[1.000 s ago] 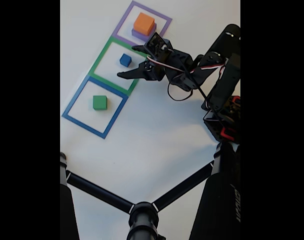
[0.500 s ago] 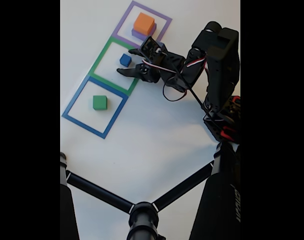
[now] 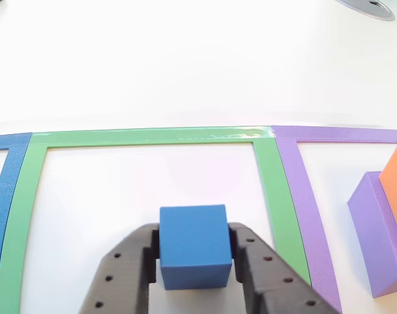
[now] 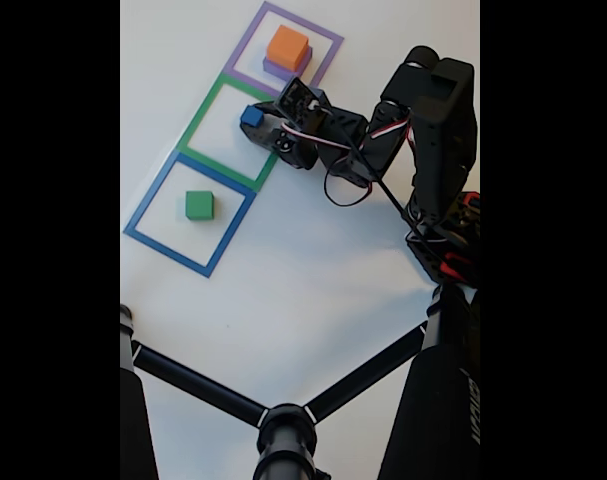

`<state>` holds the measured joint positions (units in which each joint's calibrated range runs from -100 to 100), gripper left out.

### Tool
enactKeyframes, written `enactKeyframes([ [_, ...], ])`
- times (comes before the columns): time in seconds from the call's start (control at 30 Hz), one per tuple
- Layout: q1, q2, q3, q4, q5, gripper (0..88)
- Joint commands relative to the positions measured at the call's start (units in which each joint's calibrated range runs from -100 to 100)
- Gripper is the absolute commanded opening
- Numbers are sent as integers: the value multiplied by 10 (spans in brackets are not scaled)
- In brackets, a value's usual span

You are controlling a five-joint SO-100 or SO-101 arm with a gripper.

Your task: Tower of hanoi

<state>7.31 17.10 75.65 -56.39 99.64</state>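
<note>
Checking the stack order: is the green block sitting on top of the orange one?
No. In the fixed view the green block sits alone inside the blue outline, apart from the orange block.

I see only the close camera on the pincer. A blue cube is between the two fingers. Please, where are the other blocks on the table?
Observer: In the fixed view, the green block sits alone inside the blue square outline, apart from the pincer.
Operator: And the orange one? I see only its edge at my right.
Observer: The orange block lies on top of the purple block, inside the purple outline.
Operator: Is the blue cube in the middle square?
Observer: Yes, the blue cube is inside the green outline, near its side toward the purple outline. The fingers sit on both sides of it; whether it is lifted, I cannot tell.
</note>
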Motion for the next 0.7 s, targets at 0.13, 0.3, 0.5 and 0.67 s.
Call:
enactKeyframes([
  [0.13, -11, -10, -5, -17, 4, 31],
  [0.3, -10, -86, 3, 49, 4, 26],
  [0.5, -18, -257, 4, 221, 4, 16],
  [0.67, -21, -426, -27, 438, 4, 15],
])
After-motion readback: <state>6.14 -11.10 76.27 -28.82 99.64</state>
